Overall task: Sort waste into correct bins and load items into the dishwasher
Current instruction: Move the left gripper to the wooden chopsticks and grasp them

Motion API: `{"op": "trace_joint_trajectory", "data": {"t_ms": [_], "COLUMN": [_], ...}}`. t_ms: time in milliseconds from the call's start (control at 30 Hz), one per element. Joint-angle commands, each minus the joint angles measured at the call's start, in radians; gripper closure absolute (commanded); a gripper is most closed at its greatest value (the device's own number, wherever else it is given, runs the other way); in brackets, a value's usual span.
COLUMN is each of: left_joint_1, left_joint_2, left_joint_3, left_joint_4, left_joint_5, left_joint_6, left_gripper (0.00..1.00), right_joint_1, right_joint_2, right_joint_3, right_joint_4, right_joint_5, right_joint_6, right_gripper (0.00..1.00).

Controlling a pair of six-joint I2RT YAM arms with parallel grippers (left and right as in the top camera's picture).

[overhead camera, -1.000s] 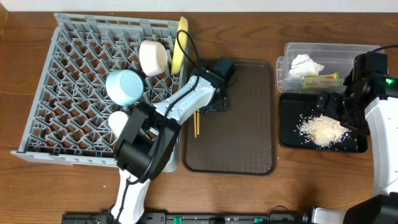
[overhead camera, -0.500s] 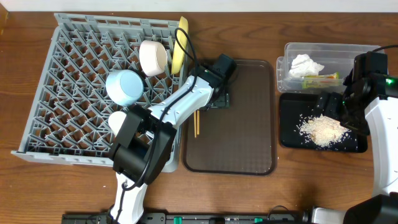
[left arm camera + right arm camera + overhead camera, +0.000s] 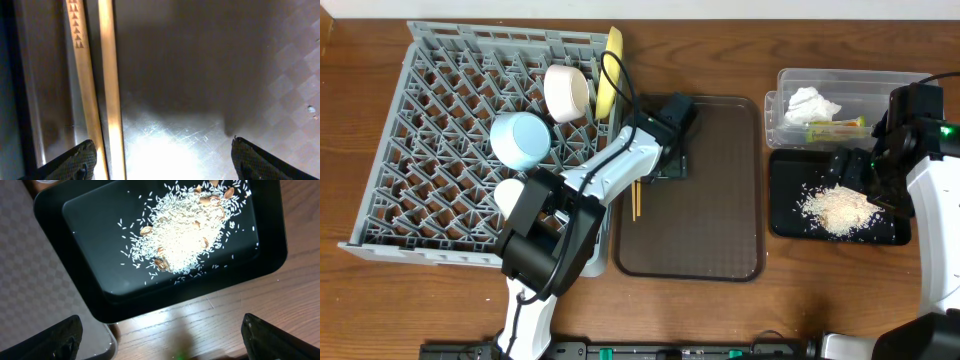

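Note:
The grey dish rack (image 3: pixel 440 130) holds the yellow plate (image 3: pixel 610 75), cream-white bowl (image 3: pixel 566 92), light blue bowl (image 3: pixel 520 140) and white cup (image 3: pixel 509 196). The wooden chopsticks (image 3: pixel 634 198) (image 3: pixel 102 85) lie on the brown tray's left edge. My left gripper (image 3: pixel 665 165) (image 3: pixel 162 157) is open just above the tray, its left finger beside the chopsticks. The clear tub (image 3: pixel 860 85) holds the tissue (image 3: pixel 813 103) and snack wrapper (image 3: pixel 835 127). The black tray (image 3: pixel 890 232) (image 3: pixel 100 280) holds rice scraps (image 3: pixel 836 208) (image 3: pixel 185 235). My right gripper (image 3: pixel 855 170) (image 3: pixel 160 340) is open and empty above the black tray.
The brown serving tray (image 3: pixel 710 220) lies between the rack and the bins. Bare wooden table (image 3: pixel 225 315) shows beside the black tray. The left arm stretches from the front edge across the rack's right corner.
The left gripper shifted very slightly over the brown tray near the chopsticks. The right arm has not moved.

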Motion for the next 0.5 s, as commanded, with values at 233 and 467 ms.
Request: {"op": "trace_joint_trajectory", "data": {"t_ms": [233, 467], "left_joint_1": [-0.007, -0.014], "left_joint_2": [0.003, 0.003], "left_joint_3": [-0.013, -0.014], "left_joint_4": [0.022, 0.021], "left_joint_5": [0.021, 0.016], "left_joint_6": [0.002, 0.002], "left_gripper": [0.14, 0.13], "right_joint_1": [-0.006, -0.006], "right_joint_2": [-0.008, -0.008], "right_joint_3": [0.01, 0.01], "right_joint_4": [0.0, 0.0], "right_joint_5": [0.003, 0.003], "right_joint_6": [-0.006, -0.006], "right_gripper": [0.01, 0.01]}}
